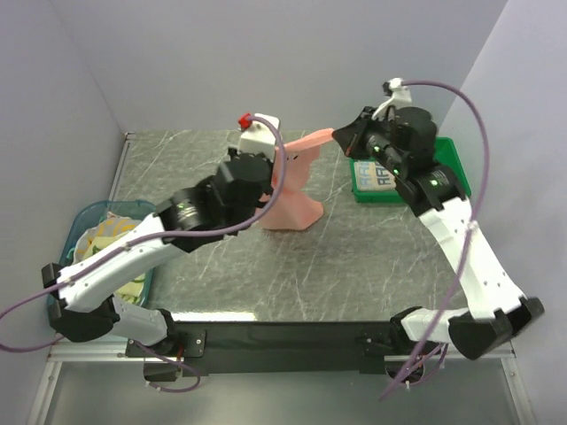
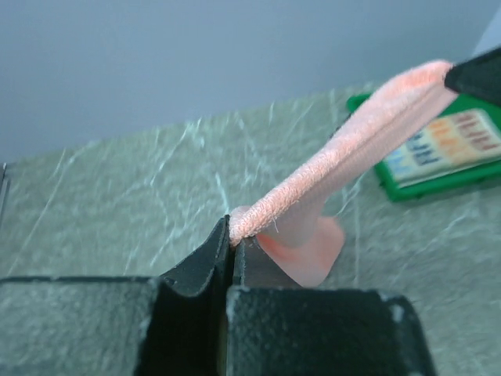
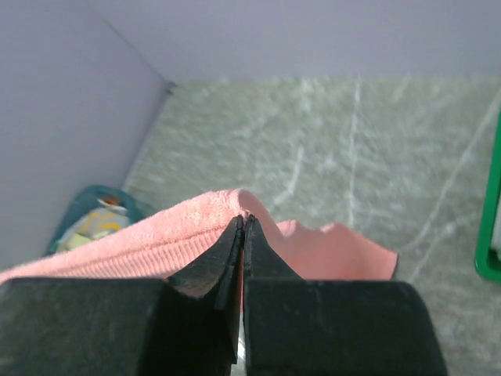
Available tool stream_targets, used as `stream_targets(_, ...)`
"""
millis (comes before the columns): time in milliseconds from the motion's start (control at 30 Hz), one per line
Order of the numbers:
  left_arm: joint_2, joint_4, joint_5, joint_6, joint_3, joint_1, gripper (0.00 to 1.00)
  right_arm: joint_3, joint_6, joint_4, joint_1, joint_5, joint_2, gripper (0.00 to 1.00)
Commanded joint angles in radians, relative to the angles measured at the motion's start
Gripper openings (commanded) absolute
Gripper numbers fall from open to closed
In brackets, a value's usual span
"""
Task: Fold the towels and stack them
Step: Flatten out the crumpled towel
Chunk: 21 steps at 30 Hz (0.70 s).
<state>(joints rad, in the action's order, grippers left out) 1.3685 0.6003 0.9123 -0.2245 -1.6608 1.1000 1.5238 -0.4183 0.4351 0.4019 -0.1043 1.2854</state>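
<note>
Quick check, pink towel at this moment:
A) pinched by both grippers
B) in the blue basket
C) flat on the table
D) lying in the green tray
A: the left gripper and the right gripper are each shut on an edge of the pink towel, which is stretched between them with the rest hanging below.

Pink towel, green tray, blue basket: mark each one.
pink towel (image 1: 297,204), top external view, hanging lower part.
green tray (image 2: 442,182), left wrist view, near rim.
blue basket (image 1: 96,208), top external view, far rim.
</note>
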Motion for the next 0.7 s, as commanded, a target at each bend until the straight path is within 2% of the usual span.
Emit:
stream_targets(0,-0.042,0.027,-0.035,0.186,-0.115,0.017,0.01,0.061,0.062,0.019,-0.008,0.051,-0.099,0.00)
stream_targets(167,-0.083,0.065,-0.108,0.278,-0.174,0.161,0.01,0.035,0.111,0.010,-0.008,0.043,-0.259,0.00)
stream_targets(333,-0.131,0.111,-0.207,0.243,-0.175,0.247,0.01,0.015,0.142,0.036,-0.008,0.031,-0.395,0.00)
stream_targets(467,-0.166,0.098,-0.251,0.189,-0.168,0.256,0.01,0.033,0.145,0.065,-0.008,0.025,-0.431,0.00)
stream_targets(567,-0.192,0.052,-0.175,0.182,-0.126,0.255,0.01,0.059,0.132,0.093,-0.006,0.049,-0.416,0.00)
stream_targets(633,-0.200,0.039,-0.162,0.162,-0.091,0.213,0.01,0.072,0.124,0.112,-0.008,0.067,-0.381,0.00)
stream_targets(667,-0.201,0.041,-0.221,0.148,-0.082,0.178,0.01,0.070,0.115,0.114,-0.006,0.077,-0.365,0.00)
